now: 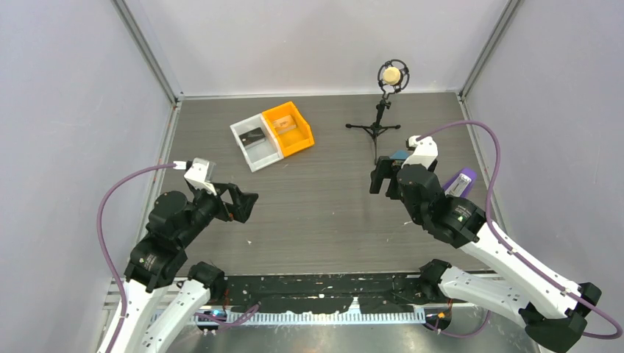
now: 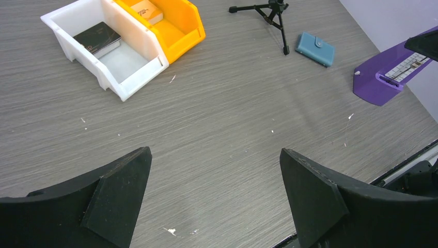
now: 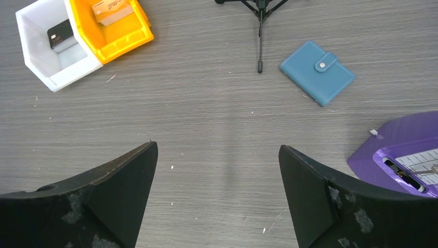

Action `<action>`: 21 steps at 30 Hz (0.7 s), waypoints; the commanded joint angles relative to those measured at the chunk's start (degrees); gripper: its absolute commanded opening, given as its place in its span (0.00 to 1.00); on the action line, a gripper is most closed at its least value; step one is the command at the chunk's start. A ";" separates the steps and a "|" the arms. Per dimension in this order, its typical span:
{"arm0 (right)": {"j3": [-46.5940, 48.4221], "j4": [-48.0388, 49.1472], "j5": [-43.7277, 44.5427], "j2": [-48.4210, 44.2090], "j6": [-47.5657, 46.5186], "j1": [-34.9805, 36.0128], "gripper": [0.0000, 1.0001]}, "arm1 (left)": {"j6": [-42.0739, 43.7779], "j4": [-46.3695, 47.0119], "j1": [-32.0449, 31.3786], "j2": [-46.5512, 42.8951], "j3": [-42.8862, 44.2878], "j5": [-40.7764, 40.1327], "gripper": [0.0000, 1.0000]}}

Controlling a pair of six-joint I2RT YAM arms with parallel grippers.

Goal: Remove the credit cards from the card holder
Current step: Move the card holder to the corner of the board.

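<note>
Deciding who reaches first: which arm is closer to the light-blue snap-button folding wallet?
Right. The right arm hangs just beside the light-blue folding wallet, near the black microphone tripod; the left arm is far off across the grey wood-grain table.

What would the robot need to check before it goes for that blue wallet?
1. Card holder in view, flat on the table: ok.
2. Holder open: not ok, its snap flap is shut.
3. Left jaws wide open, empty: ok.
4. Right jaws wide open, empty: ok.
5. Room around the holder: cannot tell, a tripod leg ends close beside it.
6. Cards inside: cannot tell; a black card lies in the white bin, a tan card in the orange bin.
</note>
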 commanded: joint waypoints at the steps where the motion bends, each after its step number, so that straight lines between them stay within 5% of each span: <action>1: 2.32 2.19 4.13 0.00 -0.61 0.17 0.95 | 0.36 0.48 -0.20 -0.07 0.79 -0.85 0.99; 11: 1.83 12.74 22.08 4.27 -20.19 0.17 0.96 | -0.70 0.27 -0.20 0.20 1.00 -2.09 0.99; 19: 2.72 17.52 18.07 19.99 -41.25 -0.26 1.00 | -0.38 -5.06 -0.20 -1.96 -0.29 -1.98 0.99; 21: 3.31 17.81 17.66 24.73 -43.66 -1.24 0.92 | -0.25 -5.02 -0.20 -3.02 -1.11 -2.29 0.99</action>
